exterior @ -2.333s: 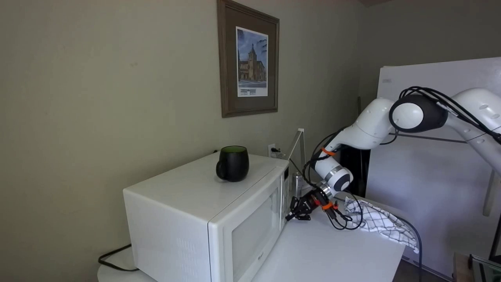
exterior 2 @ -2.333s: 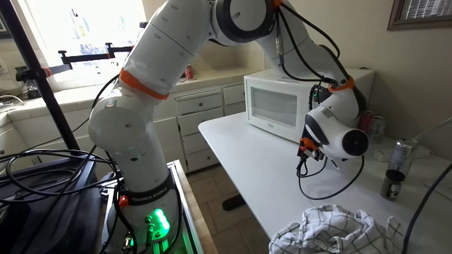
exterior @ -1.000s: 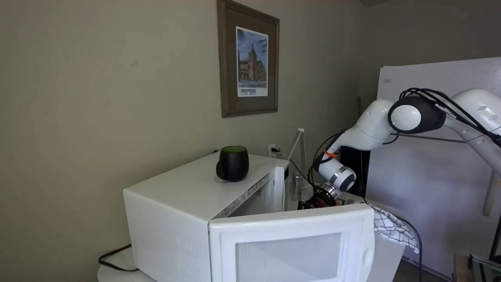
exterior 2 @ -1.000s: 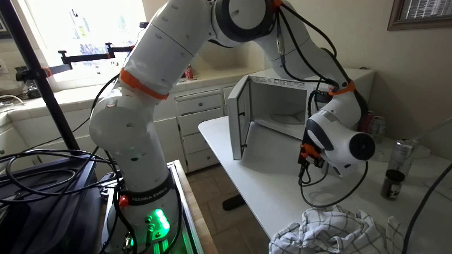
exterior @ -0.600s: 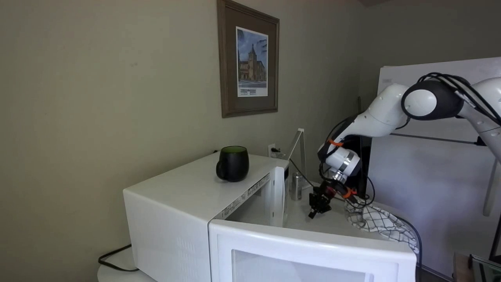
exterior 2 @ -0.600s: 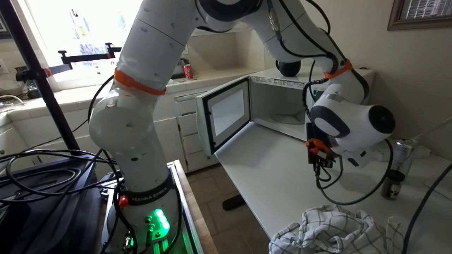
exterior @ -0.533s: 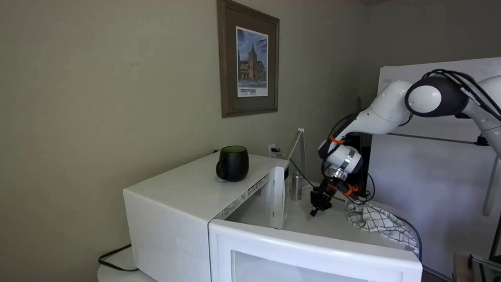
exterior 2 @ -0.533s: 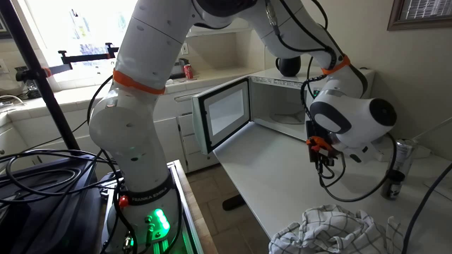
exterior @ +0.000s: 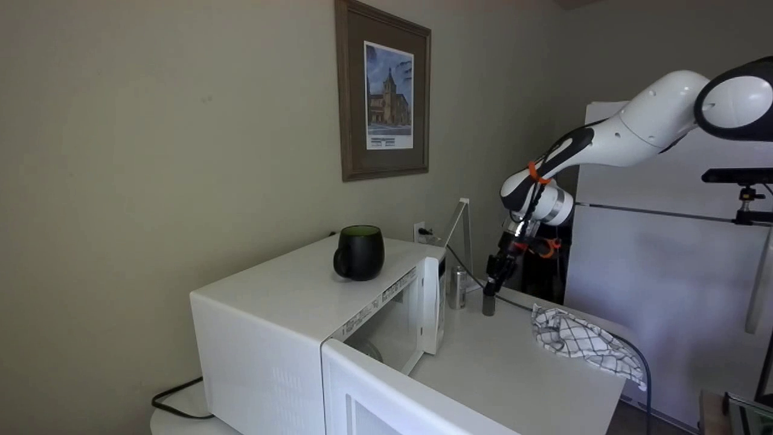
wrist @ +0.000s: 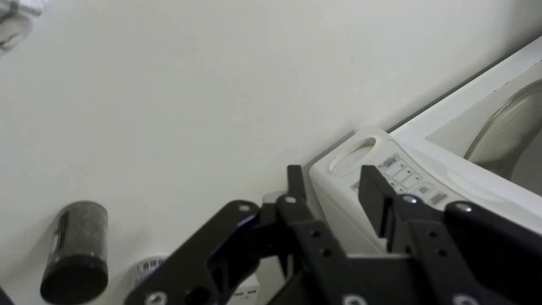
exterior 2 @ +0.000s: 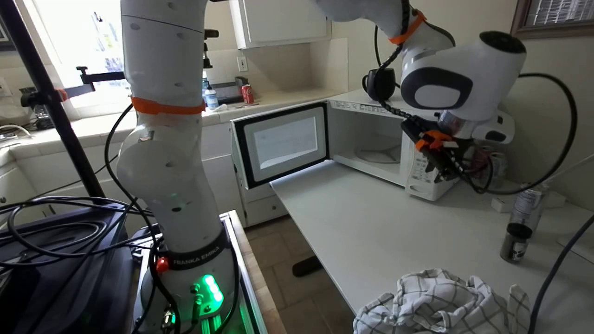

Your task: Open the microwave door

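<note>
The microwave door [exterior: 410, 399] stands wide open, swung out over the table's edge. Its inner side with the pale window [exterior 2: 287, 141] faces into an exterior view. The white microwave [exterior: 272, 338] shows its open cavity with a turntable [exterior 2: 380, 154] inside. My gripper [exterior: 492, 289] is raised above the table, in front of the control panel side and apart from the door. In an exterior view the gripper [exterior 2: 443, 174] overlaps the control panel. In the wrist view the gripper [wrist: 331, 169] has its fingers apart with nothing between them. The door is out of the wrist view.
A black mug [exterior: 359, 254] sits on top of the microwave. A dark-lidded jar [exterior 2: 516, 243] and a silver can [exterior 2: 528, 204] stand on the table [exterior 2: 371, 232] beside the microwave. A checked cloth [exterior 2: 441, 301] lies at the table's edge. A white refrigerator [exterior: 652, 266] stands behind.
The door was shut with my gripper at its edge 2.3 s ago; it then swung open and kept swinging wider. My gripper has risen and drawn back from the microwave.
</note>
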`<state>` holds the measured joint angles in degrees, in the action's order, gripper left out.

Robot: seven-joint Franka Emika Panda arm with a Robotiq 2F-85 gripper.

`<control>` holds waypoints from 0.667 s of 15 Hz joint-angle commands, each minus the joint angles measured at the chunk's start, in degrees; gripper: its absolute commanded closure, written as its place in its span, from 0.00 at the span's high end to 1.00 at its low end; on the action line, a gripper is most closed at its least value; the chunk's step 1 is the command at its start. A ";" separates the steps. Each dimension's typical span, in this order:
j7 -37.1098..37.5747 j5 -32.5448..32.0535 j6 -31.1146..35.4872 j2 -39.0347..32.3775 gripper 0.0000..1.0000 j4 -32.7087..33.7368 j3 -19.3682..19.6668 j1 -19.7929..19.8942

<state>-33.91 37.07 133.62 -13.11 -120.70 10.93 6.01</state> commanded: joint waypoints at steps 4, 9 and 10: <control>1.26 -21.48 0.78 13.29 0.93 -4.77 -3.77 -0.29; -0.07 -22.81 -1.34 14.45 1.00 -3.45 -4.90 -0.80; -0.50 -22.81 -2.33 15.26 1.00 -3.89 -5.04 -1.06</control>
<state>-34.52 14.33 131.38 2.15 -124.68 5.74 5.12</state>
